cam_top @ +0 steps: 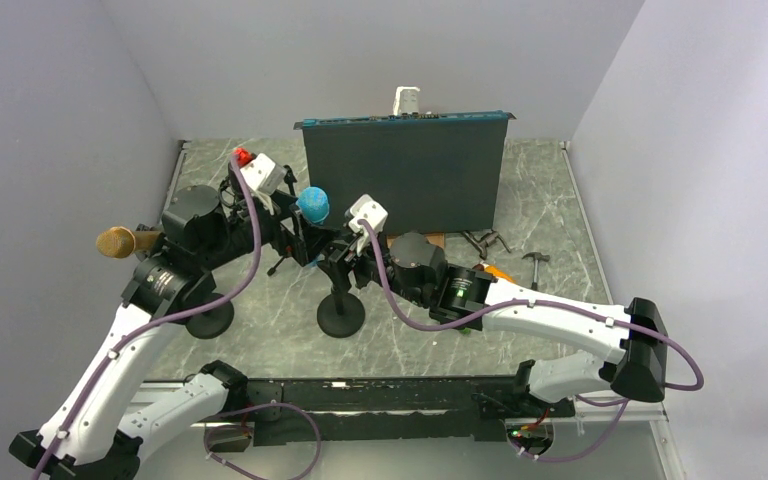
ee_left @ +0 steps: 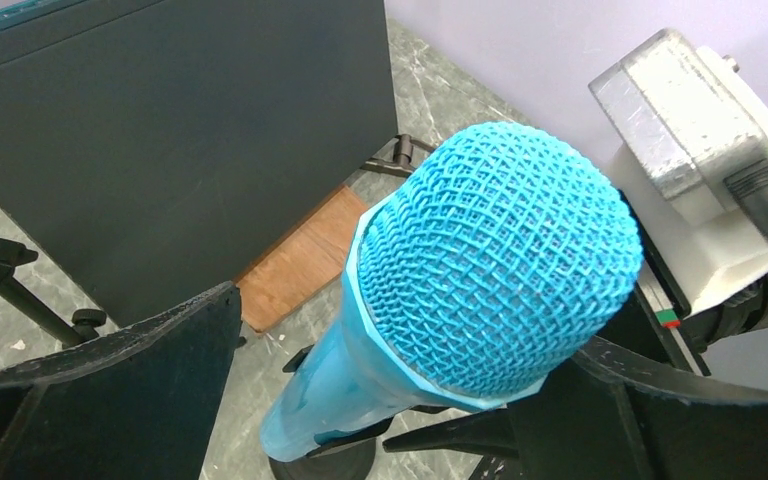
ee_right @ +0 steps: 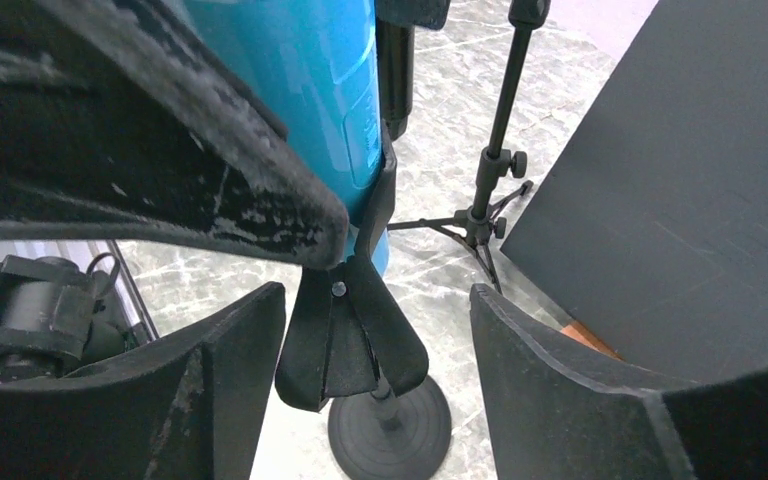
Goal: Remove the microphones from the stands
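A blue microphone (cam_top: 313, 204) sits tilted in the black clip (ee_right: 350, 340) of a stand with a round base (cam_top: 341, 318). In the left wrist view its mesh head (ee_left: 500, 260) and body lie between my left gripper's (ee_left: 390, 410) open fingers (ee_left: 110, 400), which straddle it just below the head. My left gripper (cam_top: 298, 226) reaches in from the left. My right gripper (cam_top: 346, 252) is open, and its fingers (ee_right: 560, 400) stand on either side of the clip, apart from it. The blue body (ee_right: 300, 80) shows above the clip.
A dark upright board (cam_top: 405, 175) stands behind the stand, with a wooden piece (ee_left: 300, 260) at its foot. A gold microphone (cam_top: 115, 242) on a second stand (cam_top: 210, 320) is at the left. A small tripod (ee_right: 485, 190) and metal tools (cam_top: 490, 240) lie nearby.
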You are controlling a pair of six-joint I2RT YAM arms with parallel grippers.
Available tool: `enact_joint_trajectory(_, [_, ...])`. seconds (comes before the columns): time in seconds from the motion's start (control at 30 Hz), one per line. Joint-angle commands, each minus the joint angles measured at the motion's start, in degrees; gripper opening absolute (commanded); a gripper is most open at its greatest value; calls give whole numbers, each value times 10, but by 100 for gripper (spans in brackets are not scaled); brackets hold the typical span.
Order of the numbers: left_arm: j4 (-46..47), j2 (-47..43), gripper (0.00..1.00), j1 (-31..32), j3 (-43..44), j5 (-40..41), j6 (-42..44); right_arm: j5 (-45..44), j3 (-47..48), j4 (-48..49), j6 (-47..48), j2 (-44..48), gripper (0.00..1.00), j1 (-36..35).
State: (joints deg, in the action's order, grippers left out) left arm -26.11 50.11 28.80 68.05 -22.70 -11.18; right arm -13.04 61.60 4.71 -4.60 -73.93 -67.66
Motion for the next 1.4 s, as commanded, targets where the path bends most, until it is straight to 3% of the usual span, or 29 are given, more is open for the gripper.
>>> enact_joint_trajectory(0.0, [43, 3, 95, 0, -7, -19, 0, -15, 3, 34, 18, -6, 66, -3])
enact_joint_trajectory(0.23, [54, 0, 75, 2, -14, -13, 2, -8, 10, 27, 26, -15, 43, -3])
enact_joint_trajectory(0.33, [52, 4, 68, 7, -9, -21, 23, -14, 28, 12, 35, -23, 26, -4])
enact_joint_trajectory(0.4, [55, 2, 61, 12, -13, -17, 30, -24, 45, -5, 32, -33, 8, -3])
enact_joint_trajectory(0.47, [55, -1, 54, 16, -17, -10, 37, -23, 53, -14, 38, -39, 0, -3])
enact_joint_trajectory(0.73, [40, -6, 14, 18, -19, 13, 62, -37, 34, -12, 41, -32, 0, -4])
enact_joint_trajectory(0.87, [28, -17, 0, 20, -1, 92, 85, -23, 8, -6, 41, -18, 0, -4])
enact_joint_trajectory(1.37, [19, -54, 0, 21, 2, 315, 116, -25, -52, 31, 76, 4, 0, -12])
